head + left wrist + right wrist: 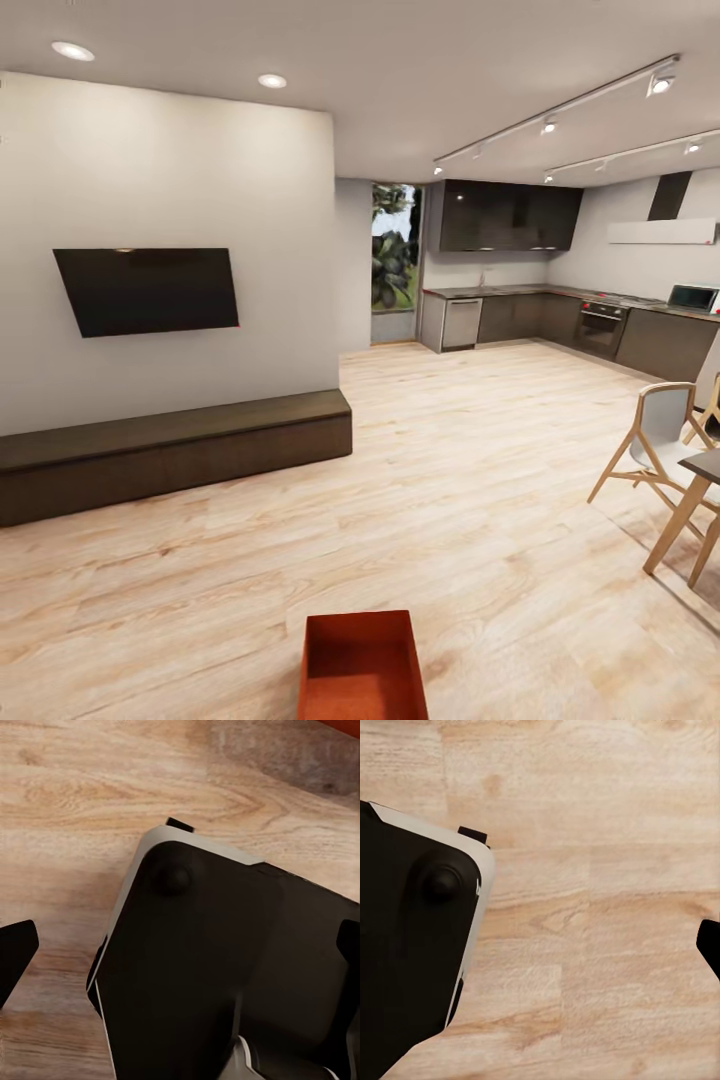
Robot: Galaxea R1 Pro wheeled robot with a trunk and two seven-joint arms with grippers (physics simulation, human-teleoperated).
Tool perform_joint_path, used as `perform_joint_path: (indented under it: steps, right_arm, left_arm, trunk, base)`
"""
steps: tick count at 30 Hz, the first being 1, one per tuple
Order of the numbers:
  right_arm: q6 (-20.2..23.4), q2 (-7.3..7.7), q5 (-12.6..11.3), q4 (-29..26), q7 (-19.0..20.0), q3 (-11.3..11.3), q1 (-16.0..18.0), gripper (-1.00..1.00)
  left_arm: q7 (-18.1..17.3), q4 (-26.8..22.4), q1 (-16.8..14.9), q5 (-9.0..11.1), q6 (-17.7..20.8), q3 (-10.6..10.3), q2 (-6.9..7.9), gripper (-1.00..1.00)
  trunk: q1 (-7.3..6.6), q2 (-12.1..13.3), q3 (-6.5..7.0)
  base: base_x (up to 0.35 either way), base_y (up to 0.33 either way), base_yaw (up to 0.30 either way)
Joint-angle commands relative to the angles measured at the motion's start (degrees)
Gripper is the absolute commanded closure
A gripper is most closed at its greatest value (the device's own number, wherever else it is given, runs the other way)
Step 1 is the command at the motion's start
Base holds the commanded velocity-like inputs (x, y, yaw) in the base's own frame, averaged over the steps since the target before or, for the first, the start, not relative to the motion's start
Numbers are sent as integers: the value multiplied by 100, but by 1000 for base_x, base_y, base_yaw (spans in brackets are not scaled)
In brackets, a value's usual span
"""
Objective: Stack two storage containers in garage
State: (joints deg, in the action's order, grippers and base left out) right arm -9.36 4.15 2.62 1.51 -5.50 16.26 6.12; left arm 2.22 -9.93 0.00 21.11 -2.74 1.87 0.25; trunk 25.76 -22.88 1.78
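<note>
The orange-red storage container (362, 667) sat at the 6 o'clock edge of the head view, open side up, close before the robot, over light wood plank floor (470, 480). Jaws were open and empty in both wrist views. The step appeared to be before the pick-up: the container on the floor and not held, with the low bench (170, 452) at 9 o'clock and the chair (655, 440) at 3 o'clock.

container (362, 666) on floor (480, 480), bench (170, 450) left, chair (655, 445) right
</note>
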Motion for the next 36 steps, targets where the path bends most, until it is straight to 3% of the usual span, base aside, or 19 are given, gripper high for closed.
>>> perform_joint_path:
  steps: [1,36]
  right_arm:
    - [-27,0,28,16,-23,18,4,-100]
    - [-23,4,26,16,23,7,6,-100]
  left_arm:
    - [6,0,0,-2,-9,16,-1,-100]
    - [6,0,0,-2,-13,18,-4,-100]
  trunk:
    - [2,-4,-2]
    - [2,-4,-6]
  base:
    - [-2,126,0]
    - [0,9,0]
